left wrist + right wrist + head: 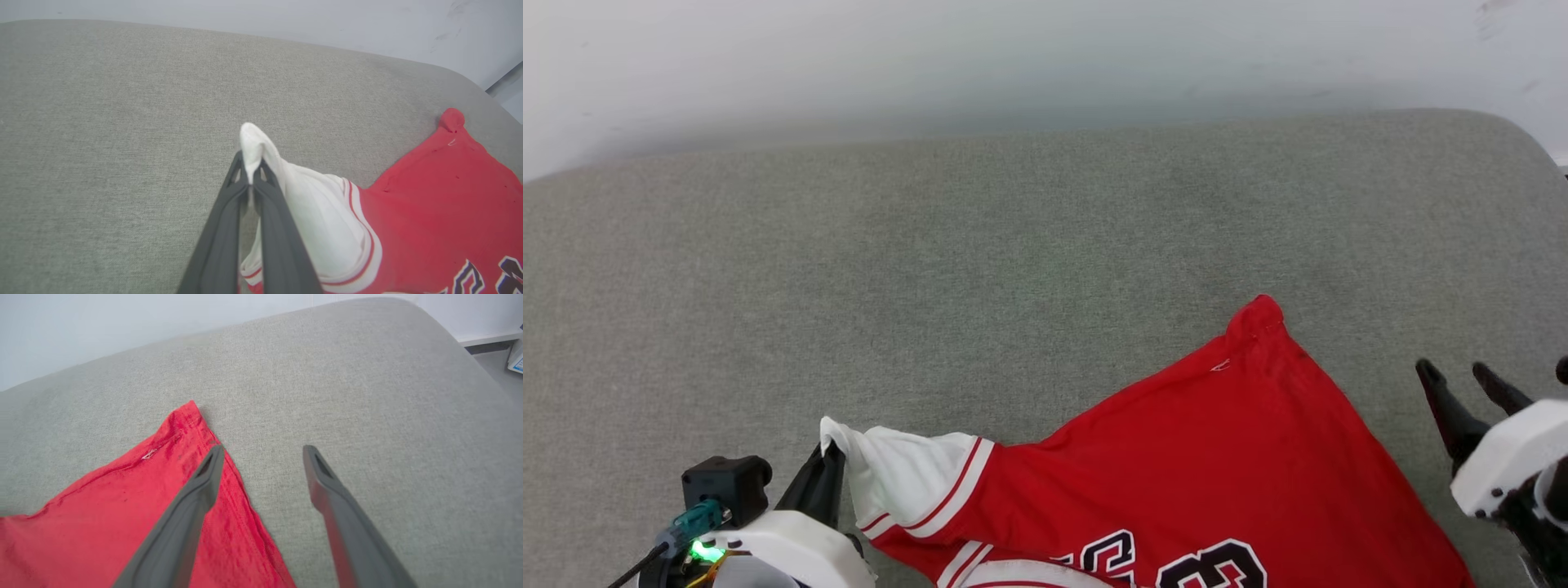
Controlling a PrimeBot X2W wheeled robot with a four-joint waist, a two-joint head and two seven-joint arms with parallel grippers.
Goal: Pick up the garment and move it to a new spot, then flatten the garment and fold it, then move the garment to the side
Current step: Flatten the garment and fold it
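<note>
The garment point(1217, 457) is a red T-shirt with white sleeves and black-and-white lettering, spread over the near part of a grey cushion. My left gripper point(832, 457) is shut on the tip of the white sleeve point(253, 143), which stands pinched up between the dark fingers point(229, 220). My right gripper point(1466, 377) stands open at the right, just past the shirt's red corner point(188, 416). In the right wrist view its left finger point(192, 506) hangs over the red hem and its right finger point(331, 498) over bare cushion, with nothing between them.
The grey fabric cushion point(1013, 245) stretches far beyond the shirt to the back and left. A pale wall point(1045, 57) rises behind it. The cushion's rounded right end point(457, 343) drops to a floor with a small box point(517, 359).
</note>
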